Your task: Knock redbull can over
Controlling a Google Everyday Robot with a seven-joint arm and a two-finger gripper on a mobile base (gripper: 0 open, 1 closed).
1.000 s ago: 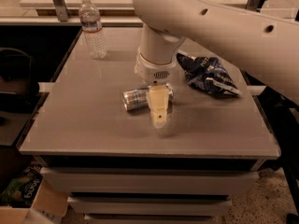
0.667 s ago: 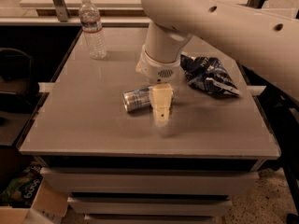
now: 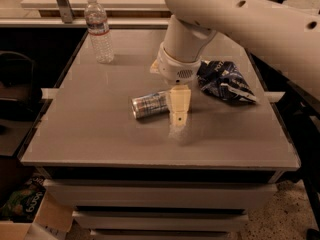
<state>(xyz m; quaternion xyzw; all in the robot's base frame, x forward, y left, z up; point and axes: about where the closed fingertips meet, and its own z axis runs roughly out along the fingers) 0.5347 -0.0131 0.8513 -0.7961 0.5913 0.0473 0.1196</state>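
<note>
The redbull can lies on its side on the grey table, near the middle, its silver end facing front left. My gripper hangs from the white arm over the can's right end, pointing down at the table, touching or almost touching the can.
A clear water bottle with a white cap stands upright at the table's back left. A dark blue and white snack bag lies at the right, behind my gripper. The table's front edge is well in front of the gripper. A cardboard box sits on the floor at lower left.
The arm has risen and shifted slightly right. The can lies where it was, on its side.
</note>
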